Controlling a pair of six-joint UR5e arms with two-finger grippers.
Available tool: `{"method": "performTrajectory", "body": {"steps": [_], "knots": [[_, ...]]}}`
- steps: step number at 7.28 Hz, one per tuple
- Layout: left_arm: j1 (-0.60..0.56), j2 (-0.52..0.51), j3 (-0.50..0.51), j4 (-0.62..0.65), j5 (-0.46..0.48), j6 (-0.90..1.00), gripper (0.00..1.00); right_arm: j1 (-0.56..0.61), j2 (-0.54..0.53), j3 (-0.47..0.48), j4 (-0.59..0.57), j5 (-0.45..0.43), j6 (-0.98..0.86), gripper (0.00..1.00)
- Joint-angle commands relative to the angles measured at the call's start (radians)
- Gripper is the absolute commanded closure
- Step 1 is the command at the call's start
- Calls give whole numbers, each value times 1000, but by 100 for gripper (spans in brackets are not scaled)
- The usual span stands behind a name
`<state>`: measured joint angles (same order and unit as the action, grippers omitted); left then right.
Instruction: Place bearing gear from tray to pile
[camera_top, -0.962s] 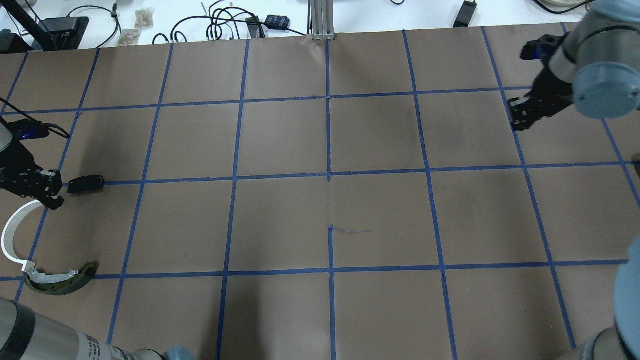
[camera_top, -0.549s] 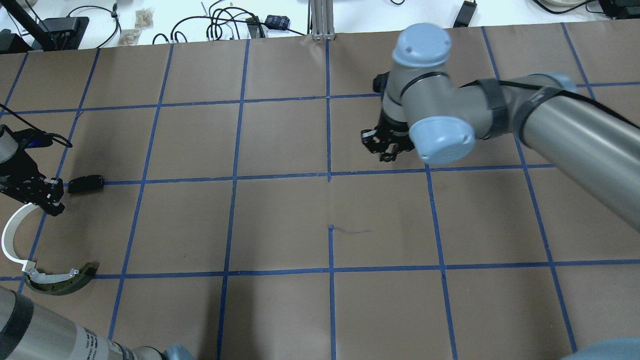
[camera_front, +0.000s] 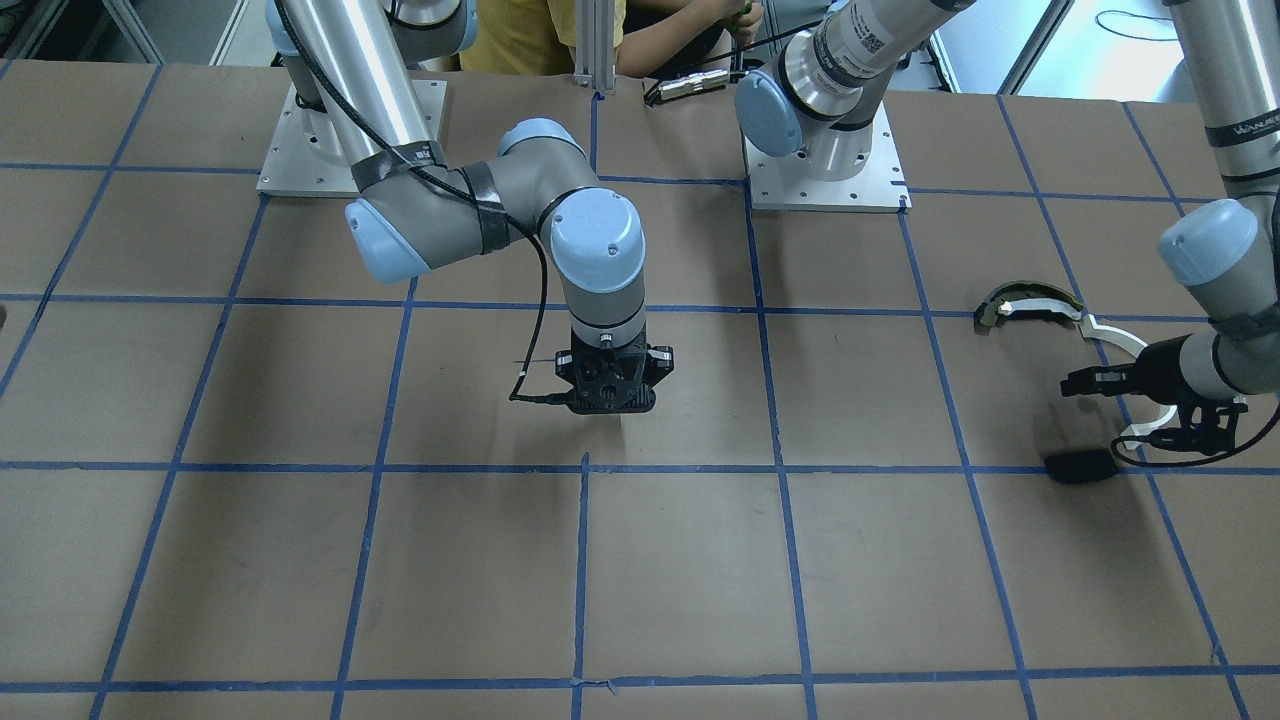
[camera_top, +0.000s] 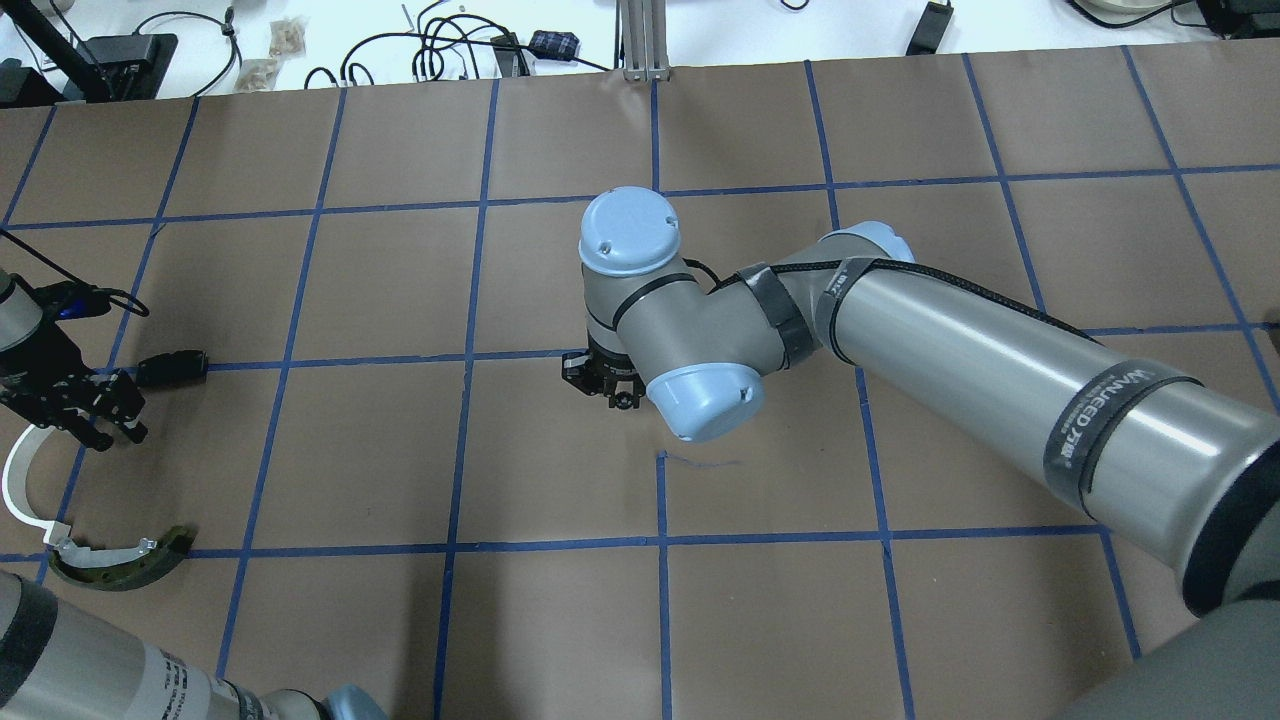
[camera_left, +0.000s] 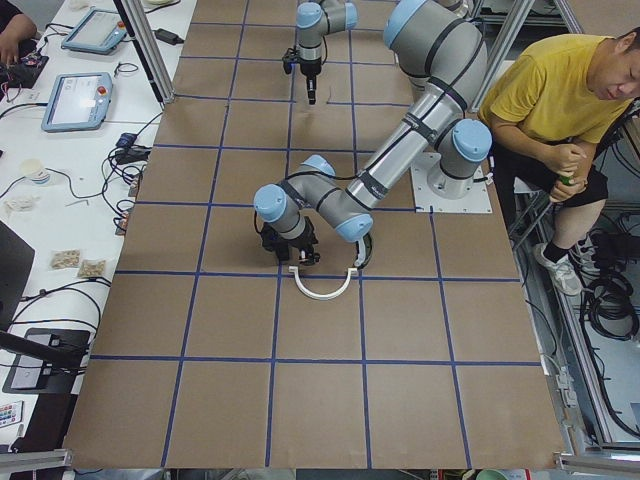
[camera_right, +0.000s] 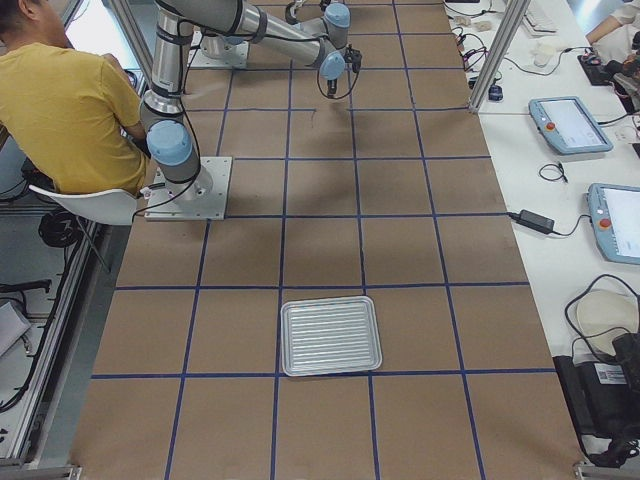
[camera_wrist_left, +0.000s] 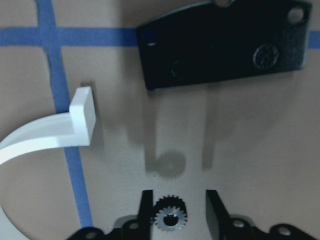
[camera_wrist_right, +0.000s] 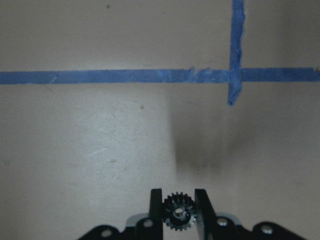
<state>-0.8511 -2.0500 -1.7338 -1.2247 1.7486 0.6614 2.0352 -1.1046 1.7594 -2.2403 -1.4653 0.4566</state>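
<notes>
1. at the robot's left end of the counter lies the pile: a dark curved yellowish-edged piece touches one end of a white curved strip.
2. the left jaws hang just beyond the strip's other end, short of the flat black plate. they stand parted wider than the second bearing gear between them. this gear sits against one finger, with a clear gap to the other. it is a tiny grey-black toothed wheel with a dark centre hole, and its toothed shadow falls on the counter ahead of it.
3. farther along, over the counter's middle beside a blue tape crossing, the right jaws are closed tight on the bearing gear. this is a small black ring of fine teeth around a paler metal hub with a hole. it is held off the counter, well apart from the pile.
4. farthest, toward the robot's right end, rests a ribbed metal tray.
</notes>
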Motion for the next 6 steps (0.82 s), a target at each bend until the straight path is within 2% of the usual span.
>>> {"method": "performTrajectory", "body": {"steps": [1,2,3,5,6], "knots": [[-3,11,13,5,-9,1,0,-13,5,-9,-7,7,-21,0],[-5,7,13,5,-9,0,0,-54,-18,-30,10,-3,-70,0],[-9,7,11,4,-11,-3,0,-160,-62,-79,130,-1,-173,0],[-31,17,14,5,-20,-11,0,-393,-186,-188,468,-38,-414,0],[-101,46,20,5,-81,-35,0,-482,-233,-216,502,-100,-544,0]]}}
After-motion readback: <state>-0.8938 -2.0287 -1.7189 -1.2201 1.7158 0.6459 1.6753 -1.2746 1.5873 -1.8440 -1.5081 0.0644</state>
